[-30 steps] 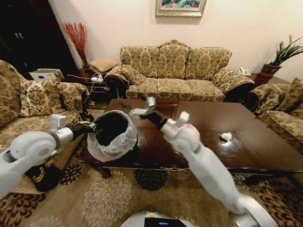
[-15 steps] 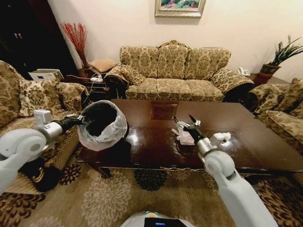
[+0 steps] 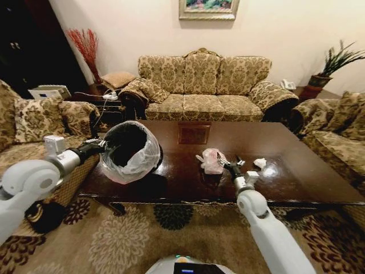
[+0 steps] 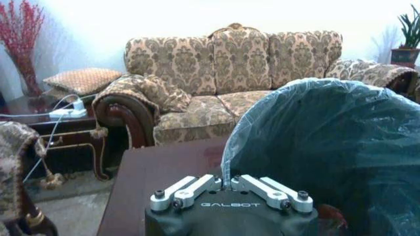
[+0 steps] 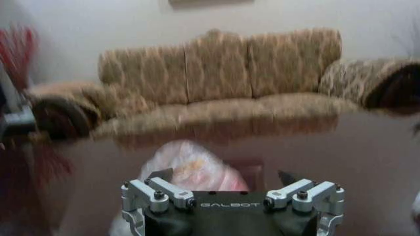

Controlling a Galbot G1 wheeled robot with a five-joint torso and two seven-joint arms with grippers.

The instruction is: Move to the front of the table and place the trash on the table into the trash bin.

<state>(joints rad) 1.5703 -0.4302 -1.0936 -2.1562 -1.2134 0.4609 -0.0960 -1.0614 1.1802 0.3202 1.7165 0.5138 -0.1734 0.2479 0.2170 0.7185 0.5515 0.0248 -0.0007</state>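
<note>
Sofas ring the dark table (image 3: 296,171). At its nine o'clock edge the left gripper (image 3: 102,145) is clenched on the liner rim of the trash bin (image 3: 134,151), tilted. Near centre, the right gripper (image 3: 228,165) hangs spread wide, the pink bag bundle (image 3: 210,160) at its ten o'clock; a paper ball (image 3: 260,162) lies at its three o'clock.

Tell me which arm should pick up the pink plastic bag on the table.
The right. The right gripper is open right beside the plastic bag bundle on the table, jaws spread toward it. The left gripper is shut on the trash bin, holding it up at the table's left end.
</note>
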